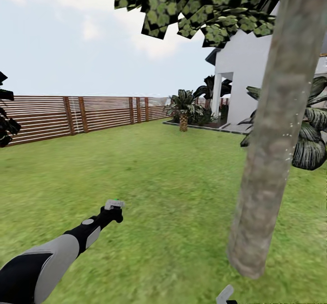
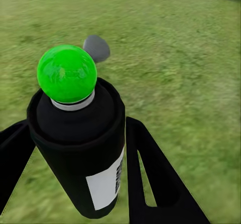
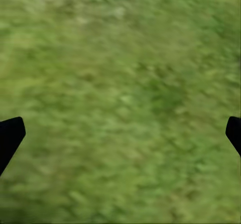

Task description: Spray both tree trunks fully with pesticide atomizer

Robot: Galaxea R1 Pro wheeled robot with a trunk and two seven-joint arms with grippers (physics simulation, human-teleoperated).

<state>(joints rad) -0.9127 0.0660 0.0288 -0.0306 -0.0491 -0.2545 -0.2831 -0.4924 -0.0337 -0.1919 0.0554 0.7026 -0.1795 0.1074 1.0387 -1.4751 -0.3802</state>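
Note:
My left gripper (image 1: 113, 213) is shut on the pesticide atomizer (image 1: 115, 203) and holds it low over the lawn, left of the tree. In the left wrist view the atomizer (image 2: 80, 133) is a dark canister with a white label and a bright green ball on top, clamped between both black fingers (image 2: 150, 174). The tree trunk (image 1: 272, 136), mottled grey-brown, rises close at the right, with a few pale specks on its right side. Its leaf canopy (image 1: 195, 4) hangs overhead. My right gripper (image 3: 120, 133) is open over bare grass.
A brown slat fence (image 1: 77, 115) lines the far left of the garden. A short palm (image 1: 184, 108) and a white house (image 1: 245, 77) stand at the back. A big-leaved shrub (image 1: 311, 136) sits behind the trunk. Open lawn (image 1: 150, 167) lies ahead.

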